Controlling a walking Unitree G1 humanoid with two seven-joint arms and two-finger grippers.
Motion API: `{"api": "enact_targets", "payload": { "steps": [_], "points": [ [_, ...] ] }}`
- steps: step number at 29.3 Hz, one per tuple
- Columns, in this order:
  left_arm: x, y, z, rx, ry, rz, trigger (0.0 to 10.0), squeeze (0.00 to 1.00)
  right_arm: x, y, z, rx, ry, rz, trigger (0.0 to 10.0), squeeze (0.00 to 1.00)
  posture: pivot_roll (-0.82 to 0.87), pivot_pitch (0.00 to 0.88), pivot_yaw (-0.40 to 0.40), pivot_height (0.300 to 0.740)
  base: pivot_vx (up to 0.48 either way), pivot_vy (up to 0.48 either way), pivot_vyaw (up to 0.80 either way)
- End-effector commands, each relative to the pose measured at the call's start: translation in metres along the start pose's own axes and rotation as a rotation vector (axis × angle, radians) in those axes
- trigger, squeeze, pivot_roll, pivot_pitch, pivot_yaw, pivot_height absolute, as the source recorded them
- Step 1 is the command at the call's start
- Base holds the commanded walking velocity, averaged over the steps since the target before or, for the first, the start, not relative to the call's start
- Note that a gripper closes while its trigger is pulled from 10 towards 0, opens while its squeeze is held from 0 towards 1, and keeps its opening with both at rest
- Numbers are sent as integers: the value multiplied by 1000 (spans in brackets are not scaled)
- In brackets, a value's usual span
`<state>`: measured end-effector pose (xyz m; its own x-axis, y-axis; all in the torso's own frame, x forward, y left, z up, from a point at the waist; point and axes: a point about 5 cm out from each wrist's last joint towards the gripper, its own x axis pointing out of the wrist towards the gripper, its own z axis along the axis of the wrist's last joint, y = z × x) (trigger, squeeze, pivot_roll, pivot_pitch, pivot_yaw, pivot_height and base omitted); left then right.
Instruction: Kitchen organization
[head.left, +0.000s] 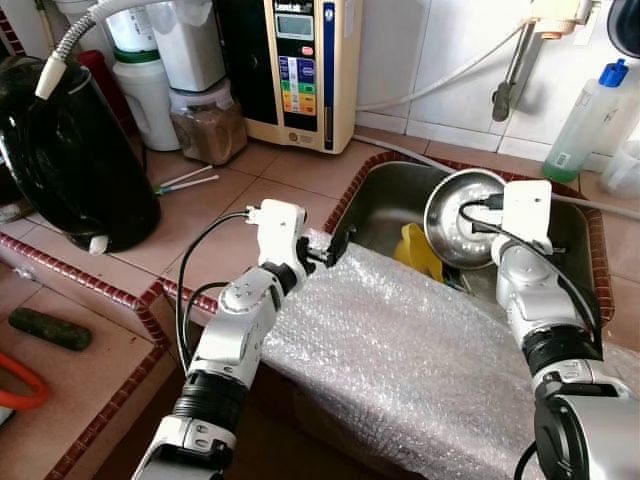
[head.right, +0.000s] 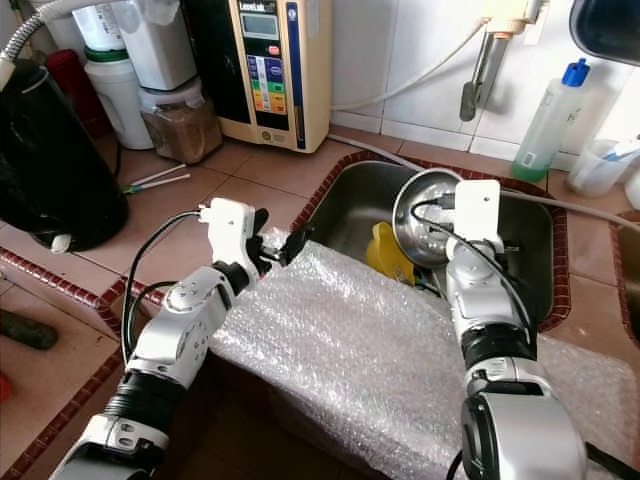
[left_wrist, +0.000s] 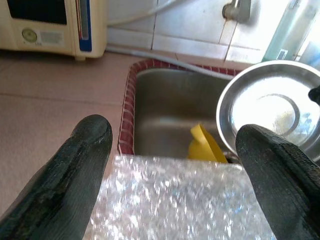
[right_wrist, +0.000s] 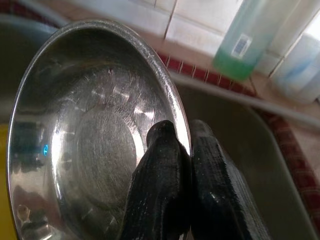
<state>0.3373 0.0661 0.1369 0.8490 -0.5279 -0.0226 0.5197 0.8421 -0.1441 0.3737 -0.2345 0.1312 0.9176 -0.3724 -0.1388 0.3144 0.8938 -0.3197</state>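
Left eye view: the tiled counter (head.left: 280, 175) carries a steel sink (head.left: 385, 205) edged in red tile. A sheet of bubble wrap (head.left: 400, 350) drapes over the sink's near edge and hangs down the front of the counter. On the counter's left stands a black kettle (head.left: 70, 150), with a cream water appliance (head.left: 300, 70) against the wall behind. Inside the sink a steel bowl (head.left: 455, 215) is tilted up on its edge, beside a yellow item (head.left: 418, 252). The right gripper (right_wrist: 187, 150) has its fingers (right_wrist: 160, 185) pinched closed on the bowl's rim, one inside, one outside. The left gripper (head.left: 330, 252) hovers at the bubble wrap's far left corner, its fingers (left_wrist: 75, 170) spread wide and holding nothing, the wrap's edge lying between them.
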Motion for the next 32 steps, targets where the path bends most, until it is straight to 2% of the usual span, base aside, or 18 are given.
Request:
{"api": "enact_targets", "payload": {
  "steps": [1, 6, 9, 10, 11, 12, 13, 14, 24, 27, 28, 29, 30, 31, 32],
  "points": [
    [-2, -1, -9, 14, 50, -13, 10000, 1000, 0, 2, -3, 6, 18, 1, 0, 0, 35, 0, 43, 740, 0, 0, 0],
    [-5, -5, -18, 32, 109, -54, 10000, 1000, -1, 2, -14, -1, 68, 13, 0, 0, 34, 0, 44, 740, 0, 0, 0],
    [-5, -6, -18, 34, 110, -53, 10000, 1000, -2, 3, -18, 1, 91, 21, 196, 0, 34, 0, 44, 740, 0, 0, 0],
    [-5, -6, -18, 34, 106, -52, 10000, 1000, -3, 5, -23, 36, 119, 40, 3725, 0, 33, 0, 45, 740, 0, 0, 0],
    [-4, -6, -17, 34, 104, -52, 10000, 1000, -3, 6, -25, 41, 127, 43, 6510, 0, 33, 0, 45, 740, 0, 0, 0],
    [-4, -6, -17, 35, 101, -50, 10000, 1000, -4, 6, -26, 49, 133, 43, 9647, 435, 33, 0, 45, 740, 0, 0, 0],
    [-4, -6, -17, 35, 101, -50, 10000, 1000, -4, 6, -26, 49, 133, 43, 9647, 435, 33, 0, 45, 740, 0, 0, 0],
    [-4, -6, -16, 36, 99, -48, 10000, 1000, -4, 7, -27, 64, 136, 46, 10000, 1000, 33, 0, 46, 740, 0, 0, 0],
    [-2, -1, -7, 53, 52, -6, 10000, 1000, -4, 10, -29, 104, 155, 64, 10000, 1000, 35, 0, 46, 740, 0, 0, 0],
    [-1, 3, -3, 66, 39, 28, 10000, 1000, -2, 8, -18, 132, 84, 46, 10000, 1000, 37, 0, 45, 740, 0, 0, 0],
    [0, 4, -3, 69, 40, 41, 10000, 878, -1, 7, -12, 117, 53, 39, 10000, 1000, 35, 0, 46, 740, 0, 0, 0],
    [0, 5, -2, 75, 35, 47, 10000, 369, -1, 7, -9, 124, 45, 40, 10000, 1000, 34, 0, 47, 740, 0, 0, 0],
    [0, 5, -2, 75, 35, 47, 10000, 369, -1, 7, -9, 124, 45, 40, 10000, 1000, 34, 0, 47, 740, 0, 0, 0],
    [0, 6, -1, 76, 33, 47, 10000, 122, 0, 7, -8, 131, 45, 41, 10000, 1000, 34, 0, 47, 740, 0, 0, 0],
    [1, 6, 0, 76, 32, 46, 10000, 16, 0, 7, -6, 131, 41, 42, 10000, 1000, 34, 0, 47, 740, 0, 0, 0]
  ]
}}
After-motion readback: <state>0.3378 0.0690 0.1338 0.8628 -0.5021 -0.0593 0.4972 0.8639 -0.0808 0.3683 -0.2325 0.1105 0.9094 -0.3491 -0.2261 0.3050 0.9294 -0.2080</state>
